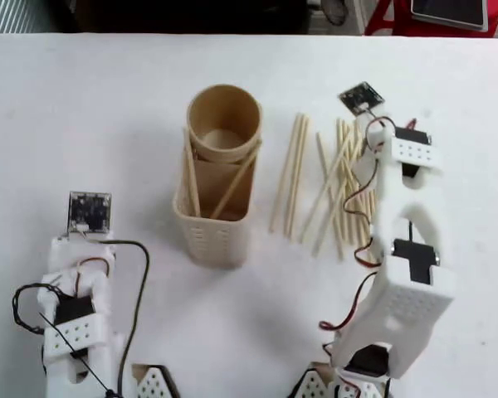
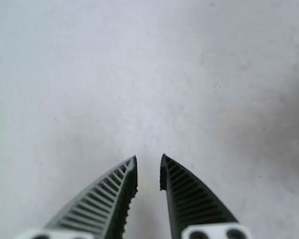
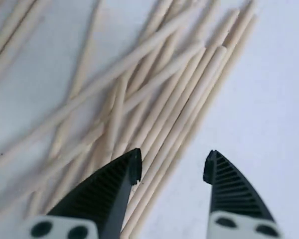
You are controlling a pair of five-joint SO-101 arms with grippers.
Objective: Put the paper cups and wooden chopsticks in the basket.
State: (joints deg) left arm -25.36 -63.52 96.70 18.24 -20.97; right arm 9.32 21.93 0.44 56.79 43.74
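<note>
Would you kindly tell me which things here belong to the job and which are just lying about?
Belong to the job:
- basket
- paper cups, in it
- two wooden chopsticks leaning inside it
- loose chopsticks on the table, under the open right gripper

Just lying about:
- red frame beyond the table's far edge
- grey flat panel on it

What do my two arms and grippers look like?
Both are white shells with hole patterns, black motors and a wrist circuit board. The left arm trails black cable, the right arm red and black wires. The left gripper has grey-green ribbed, pointed fingers; the right gripper black ones.
</note>
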